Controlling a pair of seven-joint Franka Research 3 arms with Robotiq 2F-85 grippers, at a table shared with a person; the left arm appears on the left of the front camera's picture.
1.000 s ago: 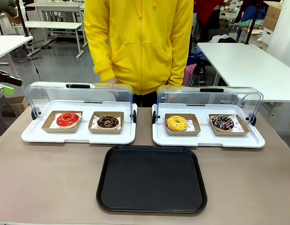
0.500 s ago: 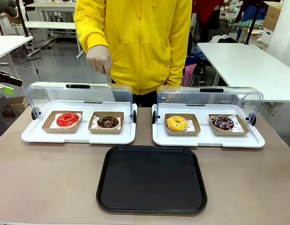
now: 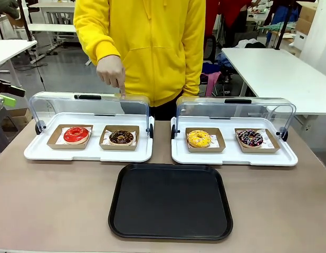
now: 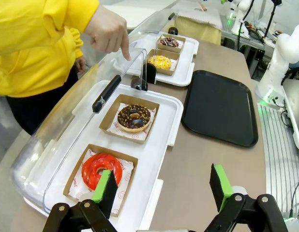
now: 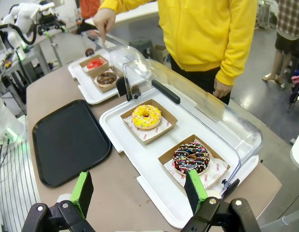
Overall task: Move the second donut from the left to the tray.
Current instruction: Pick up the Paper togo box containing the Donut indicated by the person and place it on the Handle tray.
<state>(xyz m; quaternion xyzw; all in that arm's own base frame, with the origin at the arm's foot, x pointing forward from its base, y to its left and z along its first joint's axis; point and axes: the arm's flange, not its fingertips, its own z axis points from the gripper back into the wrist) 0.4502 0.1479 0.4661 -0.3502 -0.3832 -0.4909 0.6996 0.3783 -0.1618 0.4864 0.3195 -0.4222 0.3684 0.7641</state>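
Left pincer [image 4: 163,186] and right pincer [image 5: 139,189] gaped wide, empty; a person's hand [image 3: 111,71] pointed down beyond the 2nd donut from the left [image 3: 121,137], its specks blurry from the front

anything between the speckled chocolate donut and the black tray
Nothing visible blocks it. The speckled chocolate donut lies on a white tray with its clear lid open toward the far side; only that tray's low front rim and bare table lie before the black tray.

The brown counter [image 3: 52,205] carries three things. A black tray [image 3: 171,201] lies at the middle near the robot's edge. Beyond it sit the left white tray [image 3: 88,156] and the right white tray [image 3: 234,158], side by side with a narrow gap between them, their clear lids raised.
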